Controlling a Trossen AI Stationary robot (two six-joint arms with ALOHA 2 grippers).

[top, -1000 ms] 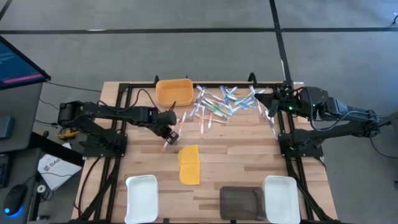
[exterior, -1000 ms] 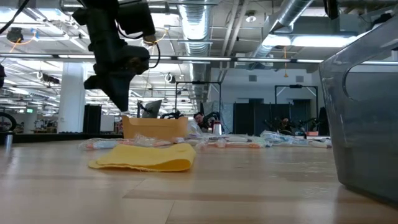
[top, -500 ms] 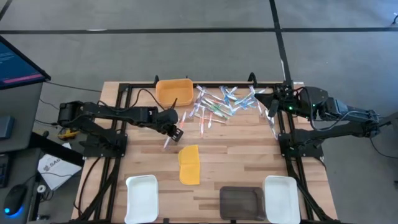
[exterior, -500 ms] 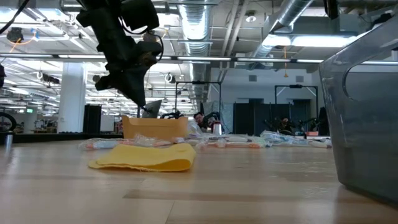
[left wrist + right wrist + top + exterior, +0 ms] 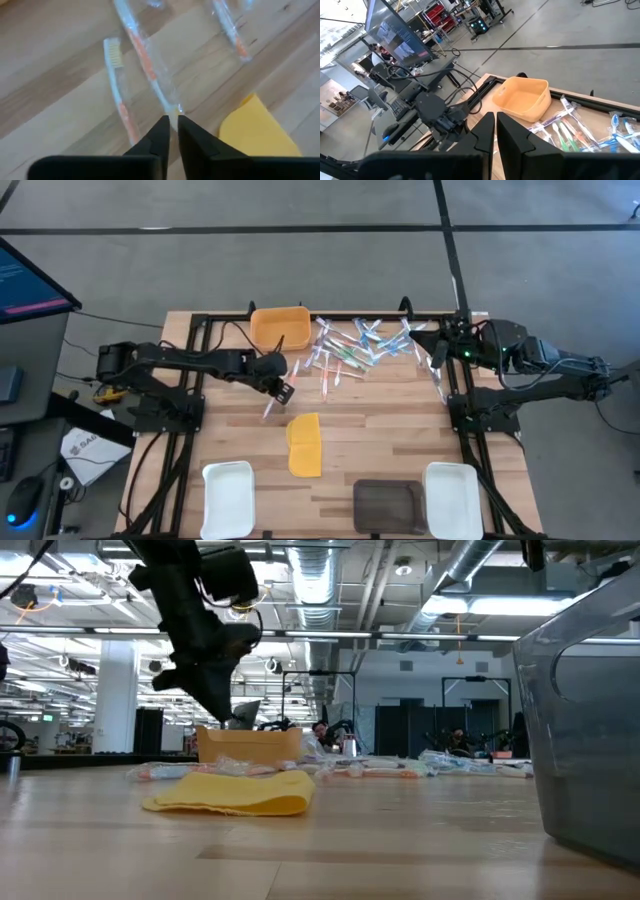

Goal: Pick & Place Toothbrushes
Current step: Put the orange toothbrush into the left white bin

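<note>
The left gripper had been moved right from above a pink toothbrush; its fingers were barely parted, grasping nothing. The right gripper was kept clenched, waiting.

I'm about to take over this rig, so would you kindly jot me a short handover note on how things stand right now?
Left gripper: above the table by a wrapped toothbrush, jaws barely parted, holding nothing I can see.
Right gripper: shut, empty, parked at the table's right edge.
Toothbrushes: piled beside the orange bin; one stray near the yellow cloth.
Done: nothing in the white trays or the dark tray.
Left: all toothbrushes.
</note>
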